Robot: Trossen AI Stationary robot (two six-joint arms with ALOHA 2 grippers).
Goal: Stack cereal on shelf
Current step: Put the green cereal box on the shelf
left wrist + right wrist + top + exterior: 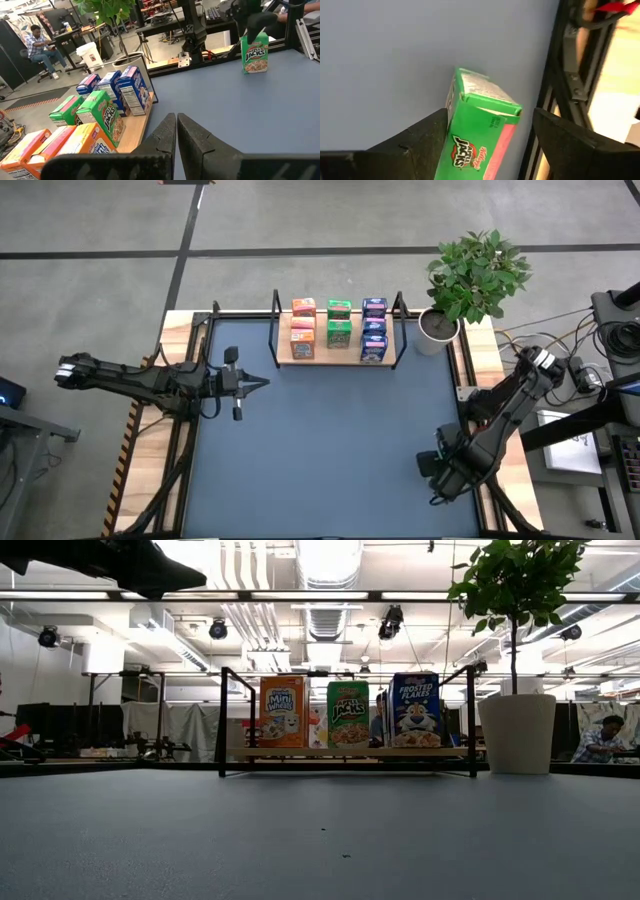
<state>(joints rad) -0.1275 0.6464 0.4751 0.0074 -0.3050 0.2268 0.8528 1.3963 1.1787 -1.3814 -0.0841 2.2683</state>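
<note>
The light-wood shelf (335,361) with black posts stands at the table's far middle. It holds orange boxes (303,328), green boxes (339,324) and blue boxes (374,328) in rows; they also show in the left wrist view (95,112). One green Apple Jacks box (480,130) stands upright on the table near its right edge, also seen in the left wrist view (254,52). My right gripper (491,115) is open above it, one finger on each side. My left gripper (176,120) is shut and empty above the table's left part (260,383). My right gripper comes at the green box's upper end (487,95) from above, its fingers on the box's two sides. A gap shows at one finger (555,135). The other finger (427,132) is at the box's side, and I cannot tell whether it touches. The box stands on the table.
A potted plant in a white pot (468,280) stands at the shelf's right end. The table's black frame rail (567,75) runs close beside the green box. Open blue table lies between the shelf and the near edge. A person sits far off in the room (40,45).
</note>
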